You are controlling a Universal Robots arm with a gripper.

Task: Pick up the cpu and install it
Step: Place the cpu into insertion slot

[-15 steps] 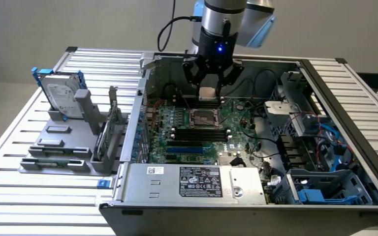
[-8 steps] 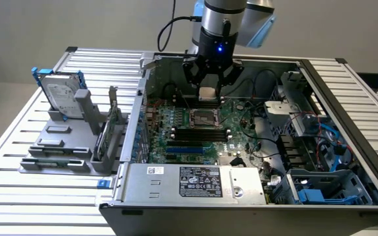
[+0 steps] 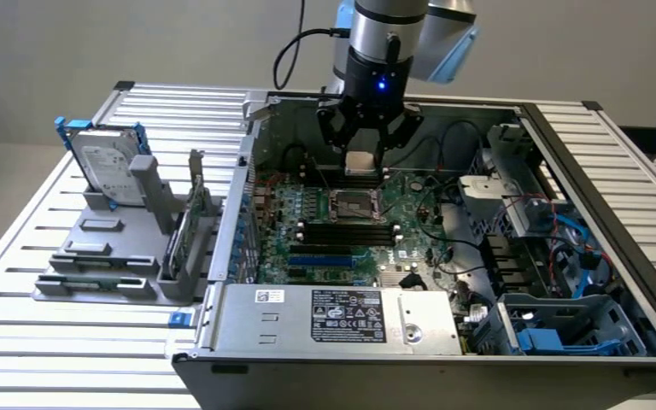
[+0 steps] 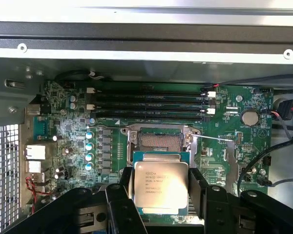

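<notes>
The claw (image 3: pixel 361 156) is clenched on the cpu (image 3: pixel 360 164), one black finger (image 4: pixel 128 191) pressing each of two opposite edges, so the chip sits squarely between the fingertips and is held flat. It hangs inside the open computer case (image 3: pixel 601 179), above the motherboard (image 3: pixel 413 226) and clear of it, not seated anywhere.

The cpu (image 4: pixel 161 185) is a thin square chip. Its top is a pale silver-grey metal lid with rounded corners and several short lines of dark print. A narrow green board edge shows past the lid on the side away from the wrist.

Directly beyond the chip, lower down on the board, lies the cpu socket (image 4: pixel 158 141): a dark square well in a metal frame, with nothing in it. Past the socket run long dark memory slots (image 4: pixel 146 105), four by my count. Off to one side of them sits one round coin cell (image 4: pixel 249 117).

In count: one claw, one cpu, one socket, one case.

Well away from the claw, toward the exterior view's left, a single silver hard drive (image 3: pixel 109 166) with a blue bracket stands upright in a grey holder (image 3: pixel 100 256) on the slatted metal bench (image 3: pixel 32 222).
</notes>
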